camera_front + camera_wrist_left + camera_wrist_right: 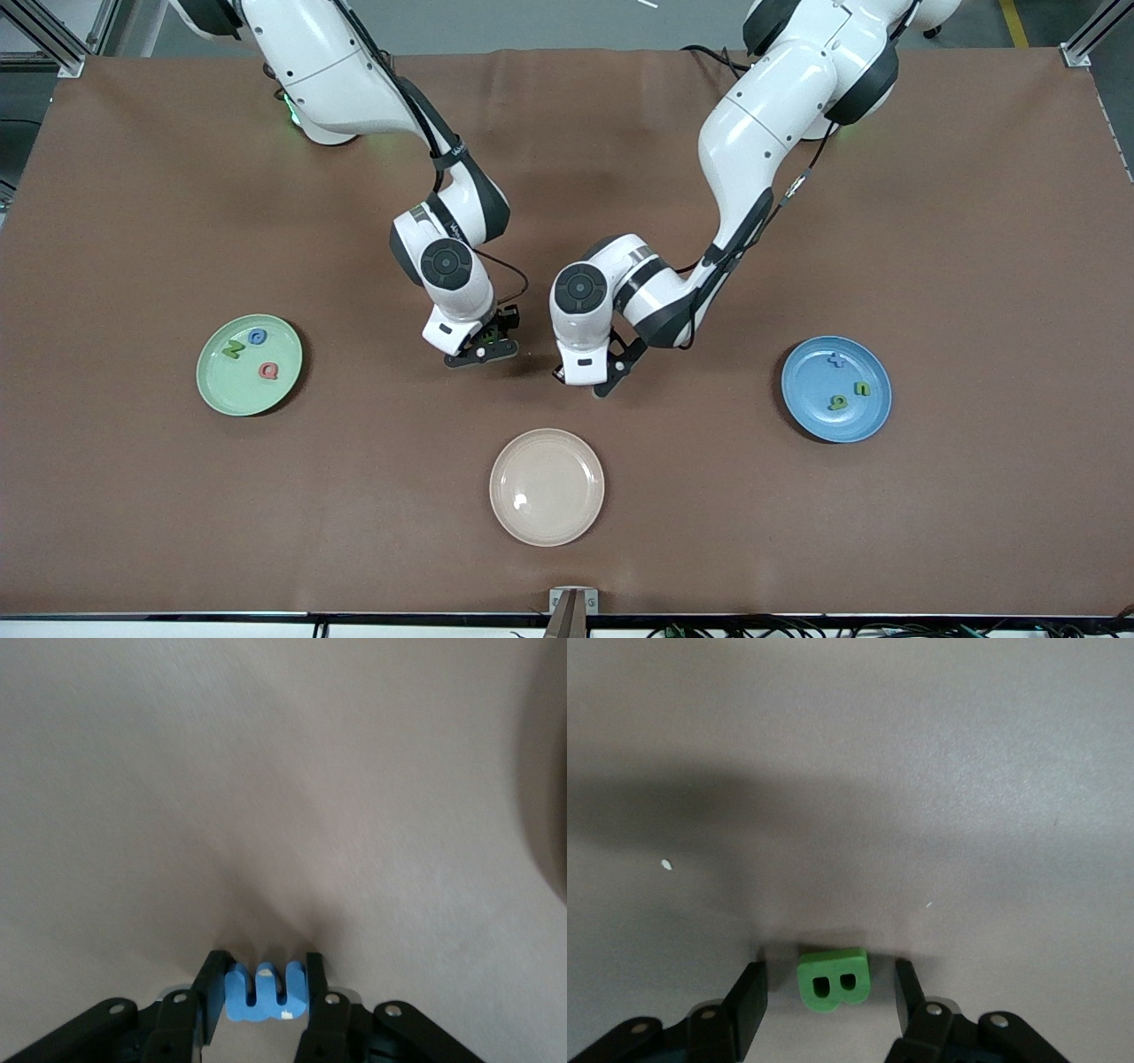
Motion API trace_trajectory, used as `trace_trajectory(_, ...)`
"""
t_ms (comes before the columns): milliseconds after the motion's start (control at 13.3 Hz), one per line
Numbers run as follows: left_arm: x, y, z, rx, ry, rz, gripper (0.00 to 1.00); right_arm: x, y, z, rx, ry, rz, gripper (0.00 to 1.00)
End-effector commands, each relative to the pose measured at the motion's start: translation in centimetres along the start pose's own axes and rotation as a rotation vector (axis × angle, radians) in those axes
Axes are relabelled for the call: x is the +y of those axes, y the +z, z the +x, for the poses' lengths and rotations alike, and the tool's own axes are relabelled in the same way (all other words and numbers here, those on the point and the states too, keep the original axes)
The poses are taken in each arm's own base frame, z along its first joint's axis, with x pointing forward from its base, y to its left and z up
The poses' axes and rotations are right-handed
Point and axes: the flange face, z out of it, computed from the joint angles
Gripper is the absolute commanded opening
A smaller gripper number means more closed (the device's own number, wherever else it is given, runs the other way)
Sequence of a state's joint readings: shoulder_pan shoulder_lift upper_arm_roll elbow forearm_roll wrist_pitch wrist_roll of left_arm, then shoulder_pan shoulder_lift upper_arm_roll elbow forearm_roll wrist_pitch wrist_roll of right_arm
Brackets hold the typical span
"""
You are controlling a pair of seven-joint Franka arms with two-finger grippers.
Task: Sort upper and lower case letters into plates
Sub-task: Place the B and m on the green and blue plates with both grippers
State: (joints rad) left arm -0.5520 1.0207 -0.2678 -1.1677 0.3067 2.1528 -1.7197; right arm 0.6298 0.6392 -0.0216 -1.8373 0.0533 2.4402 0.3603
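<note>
Toward the right arm's end of the table lies the light green plate (232,392) with a green, a blue and a red letter in it. The blue plate (811,397) lies toward the left arm's end and holds a blue letter and two green ones. Low over the cloth between them, my left gripper (602,386) (264,969) is shut on a blue letter (263,996) with three prongs, and both fingers touch its sides. Beside it, my right gripper (485,351) (828,971) is open around a green B (831,980) on the cloth, with a gap on each side.
A cream plate (547,523) with nothing in it lies nearer to the front camera than both grippers, midway between the two coloured plates. The two wrists stand close together over the brown cloth (957,221).
</note>
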Motion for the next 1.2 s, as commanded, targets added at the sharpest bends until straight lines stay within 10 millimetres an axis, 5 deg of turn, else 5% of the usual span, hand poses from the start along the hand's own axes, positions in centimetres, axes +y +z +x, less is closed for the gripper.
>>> trace_trajectory(0,0.4,-5.6,3.9,0.045,-0.017,-0.026,0.0,-0.4,0.3,-0.7,0.002,0.034,-0.002,0.51)
trace_trajectory(300,-0.6,-10.0,14.7,0.075,-0.015,-0.068,0.0,-0.4,0.2,-0.6,0.005,0.033,-0.001,0.24)
trace_trajectory(600,-3.4,-13.1,22.6,0.093,-0.062,-0.076,0.0,0.2,-0.3,-0.2,0.008,0.043,0.0,0.17)
trace_trajectory(900,-9.1,-11.4,29.8,0.084,0.061,0.015,0.01,3.3,-4.5,1.1,0.017,0.07,-0.005,0.15)
trace_trajectory(1125,-15.0,-9.9,34.2,0.058,0.133,0.086,0.02,9.4,-8.3,2.3,-0.009,0.016,-0.024,0.14)
